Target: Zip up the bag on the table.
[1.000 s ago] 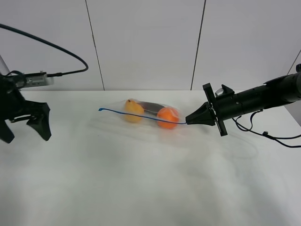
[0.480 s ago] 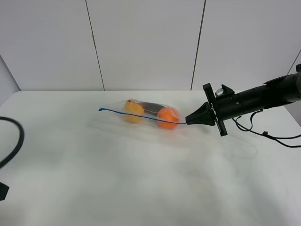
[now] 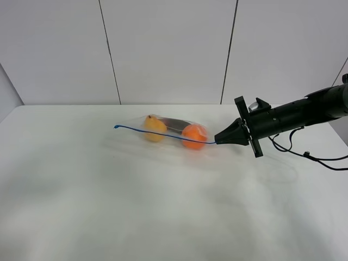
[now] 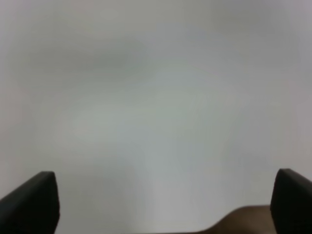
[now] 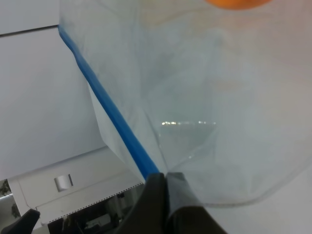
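The clear bag (image 3: pixel 168 133) lies on the white table (image 3: pixel 163 212) at the back middle. It holds a yellow-orange fruit (image 3: pixel 154 125), an orange fruit (image 3: pixel 193 134) and a dark object (image 3: pixel 173 124). Its blue zipper strip (image 3: pixel 157 134) runs from its left end to my right gripper (image 3: pixel 217 141), which is shut on the strip's right end. In the right wrist view the strip (image 5: pixel 109 109) runs into the shut right gripper (image 5: pixel 163 183). My left gripper (image 4: pixel 161 195) is out of the high view; its wrist view shows two fingers (image 4: pixel 34 200) wide apart over a blank surface.
The right arm (image 3: pixel 293 114) reaches in from the right edge, with a black cable (image 3: pixel 304 155) lying on the table under it. White wall panels (image 3: pixel 168 49) stand behind the table.
The left arm has withdrawn to the left and out of the high view. The right gripper and the bag have not moved.
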You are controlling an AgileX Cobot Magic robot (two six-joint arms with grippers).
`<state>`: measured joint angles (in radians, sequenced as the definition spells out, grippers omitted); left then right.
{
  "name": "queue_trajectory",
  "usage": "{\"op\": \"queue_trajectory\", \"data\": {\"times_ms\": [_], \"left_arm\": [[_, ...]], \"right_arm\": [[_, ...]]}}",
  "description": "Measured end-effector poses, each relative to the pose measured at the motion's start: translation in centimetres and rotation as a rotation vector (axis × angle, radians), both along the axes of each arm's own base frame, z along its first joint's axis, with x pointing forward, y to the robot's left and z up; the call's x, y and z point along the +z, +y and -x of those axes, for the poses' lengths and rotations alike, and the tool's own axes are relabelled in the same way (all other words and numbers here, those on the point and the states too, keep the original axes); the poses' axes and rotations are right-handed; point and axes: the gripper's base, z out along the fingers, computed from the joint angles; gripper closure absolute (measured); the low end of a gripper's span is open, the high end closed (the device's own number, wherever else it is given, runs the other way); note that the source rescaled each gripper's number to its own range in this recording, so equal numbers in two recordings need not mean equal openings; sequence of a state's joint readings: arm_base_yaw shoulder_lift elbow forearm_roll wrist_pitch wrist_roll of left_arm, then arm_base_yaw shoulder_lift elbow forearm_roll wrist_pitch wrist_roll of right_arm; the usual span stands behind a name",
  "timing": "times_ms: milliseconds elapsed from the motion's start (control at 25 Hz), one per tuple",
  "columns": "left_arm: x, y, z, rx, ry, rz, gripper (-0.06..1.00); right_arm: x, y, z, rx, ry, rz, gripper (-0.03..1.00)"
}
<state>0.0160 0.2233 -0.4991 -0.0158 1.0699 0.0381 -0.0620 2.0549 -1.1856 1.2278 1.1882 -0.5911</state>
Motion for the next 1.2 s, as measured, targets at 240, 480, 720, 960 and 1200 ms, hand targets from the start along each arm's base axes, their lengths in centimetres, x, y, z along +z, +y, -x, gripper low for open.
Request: {"op": "queue_trajectory", "data": {"times_ms": [240, 480, 720, 960, 1200], "left_arm": [[0.2, -0.1, 1.5, -0.03, -0.099, 0.0, -0.05], [0.3, 0.0, 3.4, -0.073, -0.224, 0.003, -0.05], [0.3, 0.0, 3.5, -0.073, -0.229, 0.005, -0.05], [0.3, 0.0, 3.5, -0.073, -0.229, 0.005, -0.05], [0.3, 0.0, 3.5, -0.073, -0.229, 0.005, -0.05]], "right_arm": [[0.0, 0.0, 0.0, 0.003, 0.0, 0.003, 0.97], [0.0, 0.0, 0.1, 0.007, 0.001, 0.005, 0.97], [-0.1, -0.1, 0.4, 0.047, 0.002, 0.033, 0.59], [2.5, -1.1, 0.7, 0.123, -0.08, 0.225, 0.12], [7.1, -3.9, -0.9, 0.179, -0.149, 0.718, 0.09]]}}
